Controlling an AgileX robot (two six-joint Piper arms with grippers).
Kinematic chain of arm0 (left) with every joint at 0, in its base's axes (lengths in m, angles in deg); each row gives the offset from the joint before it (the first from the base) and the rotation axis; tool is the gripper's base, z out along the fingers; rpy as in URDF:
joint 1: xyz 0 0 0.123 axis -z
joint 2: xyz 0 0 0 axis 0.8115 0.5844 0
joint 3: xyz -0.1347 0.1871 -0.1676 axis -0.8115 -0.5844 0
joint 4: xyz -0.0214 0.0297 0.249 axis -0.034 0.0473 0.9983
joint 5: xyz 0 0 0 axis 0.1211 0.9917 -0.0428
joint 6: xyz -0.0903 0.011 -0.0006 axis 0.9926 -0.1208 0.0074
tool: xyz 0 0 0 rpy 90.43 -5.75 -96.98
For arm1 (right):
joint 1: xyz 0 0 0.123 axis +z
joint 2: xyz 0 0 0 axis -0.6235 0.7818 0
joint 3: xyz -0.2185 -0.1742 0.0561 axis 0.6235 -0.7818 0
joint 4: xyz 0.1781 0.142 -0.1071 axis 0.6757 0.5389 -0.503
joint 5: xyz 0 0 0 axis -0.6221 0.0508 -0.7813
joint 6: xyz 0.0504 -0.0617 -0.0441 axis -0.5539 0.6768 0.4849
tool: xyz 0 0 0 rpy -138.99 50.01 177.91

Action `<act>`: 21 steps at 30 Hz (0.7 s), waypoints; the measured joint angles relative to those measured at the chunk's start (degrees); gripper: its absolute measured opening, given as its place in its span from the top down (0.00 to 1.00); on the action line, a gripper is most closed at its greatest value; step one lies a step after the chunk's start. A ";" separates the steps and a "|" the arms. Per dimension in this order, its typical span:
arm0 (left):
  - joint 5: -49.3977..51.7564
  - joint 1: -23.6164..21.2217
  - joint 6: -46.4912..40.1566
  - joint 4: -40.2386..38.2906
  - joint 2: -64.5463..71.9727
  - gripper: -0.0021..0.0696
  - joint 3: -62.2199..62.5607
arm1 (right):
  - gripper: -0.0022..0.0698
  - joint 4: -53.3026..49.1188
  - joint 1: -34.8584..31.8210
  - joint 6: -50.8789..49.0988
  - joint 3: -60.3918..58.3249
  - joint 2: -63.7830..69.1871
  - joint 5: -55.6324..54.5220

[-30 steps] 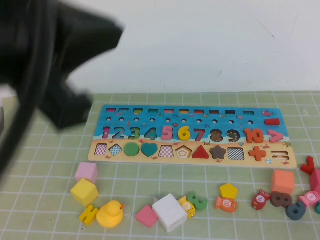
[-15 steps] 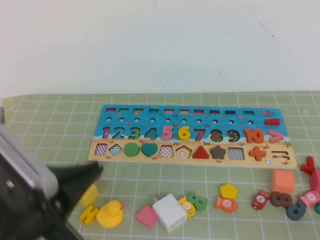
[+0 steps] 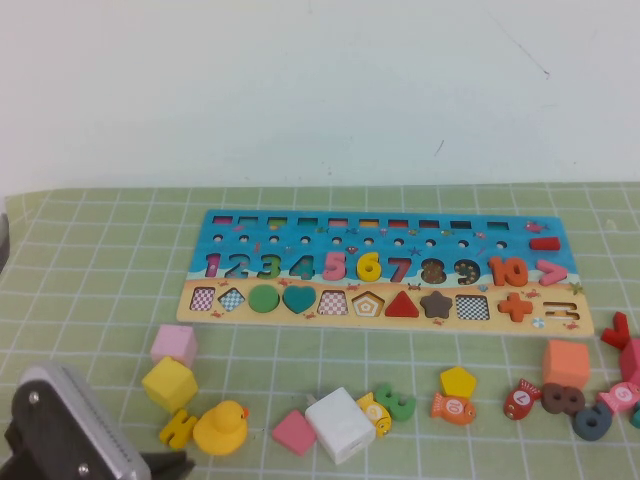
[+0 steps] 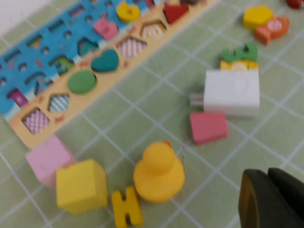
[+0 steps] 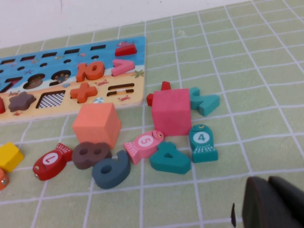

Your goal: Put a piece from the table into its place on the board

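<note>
The board (image 3: 385, 270) lies across the middle of the green mat, blue on top with a tan strip of shapes. The yellow "6" (image 3: 368, 266) sits flat in the digit row between the pink 5 and the red 7; it also shows in the left wrist view (image 4: 127, 10). My left gripper (image 4: 268, 175) is shut and empty, low over the mat near the yellow duck (image 4: 158, 170); its arm (image 3: 70, 435) fills the near left corner of the high view. My right gripper (image 5: 268, 180) is shut and empty over bare mat near the teal pieces, out of the high view.
Loose pieces lie in front of the board: pink cube (image 3: 173, 345), yellow cube (image 3: 169, 384), duck (image 3: 222, 428), white block (image 3: 340, 424), green "3" (image 3: 397, 402), yellow pentagon (image 3: 457, 381), orange cube (image 3: 566, 363), fish and numerals at the right.
My left arm has swung away from the board's left end, down to the near left corner. The pink and yellow cubes are uncovered again. The board and pieces have not moved.
</note>
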 joint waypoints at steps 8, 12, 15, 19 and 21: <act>6.69 -9.70 0.00 0.24 -5.58 0.97 -2.14 | 0.97 0.00 0.00 0.00 0.00 0.00 0.00; 7.30 -19.97 0.00 0.61 -13.89 0.97 -3.16 | 0.97 0.00 0.00 0.00 0.00 0.00 0.00; 7.69 -26.82 0.00 0.61 -21.37 0.97 -3.28 | 0.97 0.00 0.00 0.00 0.00 0.00 0.00; 10.53 -33.16 0.60 0.61 -31.15 0.97 -3.28 | 0.97 0.00 0.00 0.00 0.00 0.00 0.00; 12.84 -35.40 1.52 0.50 -34.80 0.97 -3.28 | 0.97 0.00 0.00 0.00 0.00 0.00 0.00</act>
